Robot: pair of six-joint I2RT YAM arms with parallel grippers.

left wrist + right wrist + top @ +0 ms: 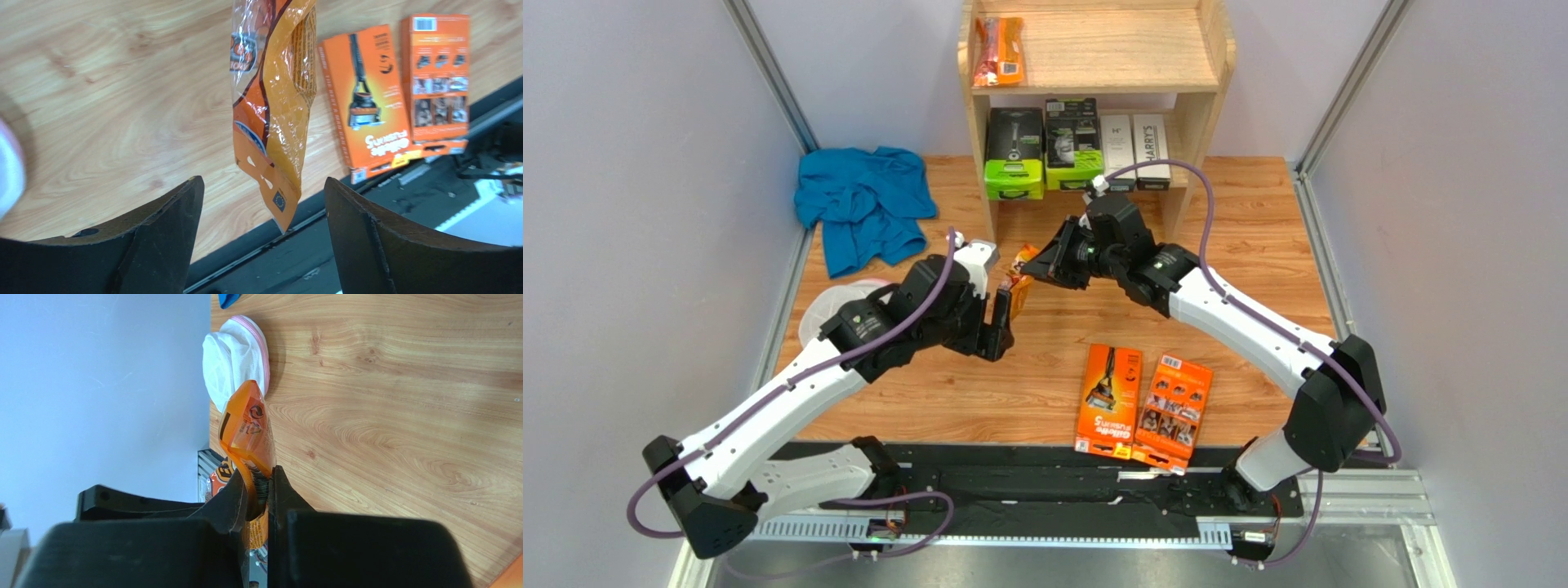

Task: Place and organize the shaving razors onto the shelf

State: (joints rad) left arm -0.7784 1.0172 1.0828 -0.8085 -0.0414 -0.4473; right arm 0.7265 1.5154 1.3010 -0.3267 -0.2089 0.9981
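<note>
Showing, at far left in the top view, a blue cloth (864, 202) crumpled on the wooden table (1247, 245), with white mesh discs (830, 316) lying nearer the arm bases. Next, reaching in from the left, the left gripper (999, 325) (263, 196), jaws spread wide to either side of the lower end of an orange blister pack (1020, 270) (273, 104) (248, 432), with a gap visible on both sides in the left wrist view. Held clear of the table, that pack, pinched at its other end by the right gripper (1044, 263) (261, 490), jaws drawn narrow onto its edge. Further right, flat on the table near the arm bases, two flat orange boxes (1109, 398) (1173, 410), just beside each other. At the far edge, the shelf (1210, 74), carrying a second orange blister pack (998, 52) at the left of its upper tier. On its lower tier, left to right, two green-and-black packs (1014, 153) (1073, 145) and two long white boxes (1117, 150) (1151, 150), the rightmost marked HARRY'S.
</note>
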